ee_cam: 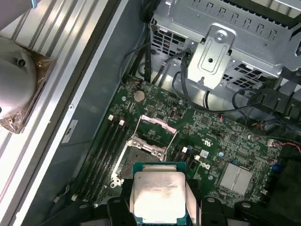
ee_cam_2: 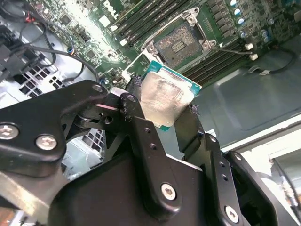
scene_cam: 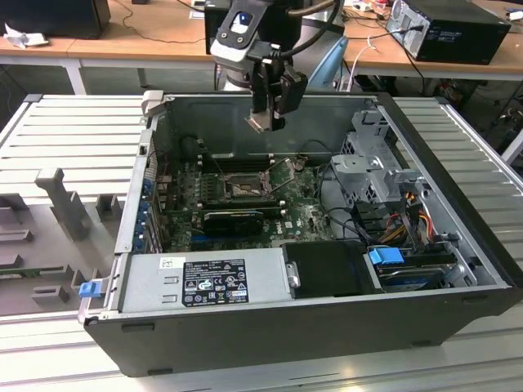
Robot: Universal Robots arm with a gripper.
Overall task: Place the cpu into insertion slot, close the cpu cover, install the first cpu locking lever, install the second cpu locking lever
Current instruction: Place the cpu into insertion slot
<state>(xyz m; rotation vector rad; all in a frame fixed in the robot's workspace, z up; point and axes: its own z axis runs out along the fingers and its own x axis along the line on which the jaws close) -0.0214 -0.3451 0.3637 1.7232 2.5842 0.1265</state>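
Black fingers (ee_cam_2: 141, 127) pinching the cpu (ee_cam_2: 164, 100) by its edges, well above the open insertion slot (ee_cam_2: 181, 43)

the exterior view overlooks the case (scene_cam: 327, 335); both wrist views share the insertion slot (ee_cam_2: 181, 42) (ee_cam: 137, 157).

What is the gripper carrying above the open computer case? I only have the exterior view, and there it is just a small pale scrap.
Observer: In both wrist views it is the cpu, its metal top facing the cameras, pinched at two opposite edges by the gripper.
Operator: Is there a chip in the insertion slot?
Observer: No. In the second wrist view the insertion slot is bare, with its contact field exposed.
Operator: And the cpu cover?
Observer: In the first wrist view the cpu cover appears swung open beside the slot.
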